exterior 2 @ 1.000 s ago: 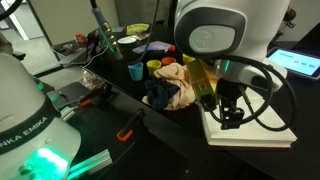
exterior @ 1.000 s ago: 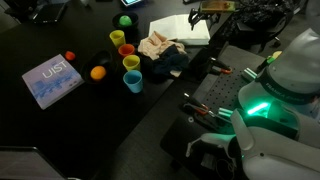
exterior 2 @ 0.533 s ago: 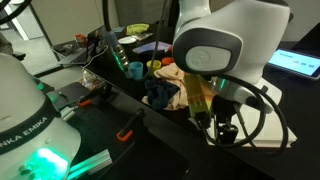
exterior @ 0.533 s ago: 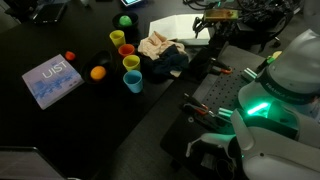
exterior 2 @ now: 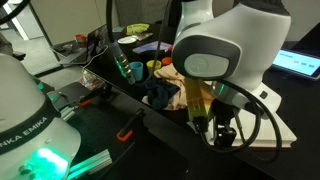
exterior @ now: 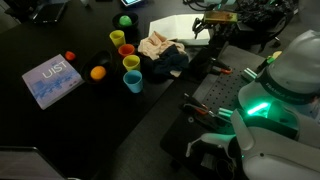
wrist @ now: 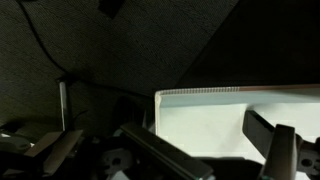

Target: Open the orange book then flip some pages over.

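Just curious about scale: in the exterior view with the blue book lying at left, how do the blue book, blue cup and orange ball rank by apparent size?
1. blue book, clearly largest.
2. blue cup.
3. orange ball, slightly smaller than the cup; both sit at similar depth.

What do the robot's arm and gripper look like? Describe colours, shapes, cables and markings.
The arm is glossy white rounded segments with a dark grey round joint cap. Black cables loop beside the black gripper. The white base carries light EMIKA lettering and a green glow.

One open book (exterior: pixel 178 27), one blue book (exterior: pixel 52 80), four cups (exterior: pixel 133 81).
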Tool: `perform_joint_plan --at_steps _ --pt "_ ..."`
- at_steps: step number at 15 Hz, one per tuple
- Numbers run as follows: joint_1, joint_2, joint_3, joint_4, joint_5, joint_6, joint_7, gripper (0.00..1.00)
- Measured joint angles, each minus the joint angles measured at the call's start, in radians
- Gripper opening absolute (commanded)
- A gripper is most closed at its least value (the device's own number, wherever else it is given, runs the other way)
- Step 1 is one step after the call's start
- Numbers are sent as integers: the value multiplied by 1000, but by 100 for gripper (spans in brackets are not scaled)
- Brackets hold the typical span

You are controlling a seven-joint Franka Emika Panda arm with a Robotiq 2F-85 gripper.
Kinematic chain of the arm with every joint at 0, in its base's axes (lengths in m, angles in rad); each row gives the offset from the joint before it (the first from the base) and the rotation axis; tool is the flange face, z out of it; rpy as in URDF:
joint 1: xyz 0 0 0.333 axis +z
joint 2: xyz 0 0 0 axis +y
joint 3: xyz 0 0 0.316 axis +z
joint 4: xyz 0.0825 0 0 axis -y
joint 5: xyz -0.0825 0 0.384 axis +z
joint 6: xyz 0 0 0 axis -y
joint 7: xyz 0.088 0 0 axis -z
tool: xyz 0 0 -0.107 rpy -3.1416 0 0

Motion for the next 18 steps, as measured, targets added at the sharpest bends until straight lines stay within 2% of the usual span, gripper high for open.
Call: perform_joint_plan --at_steps 7,18 --pt "-205 4 185 7 19 31 -32 100" --pt "-437 3 381 10 19 37 -37 100"
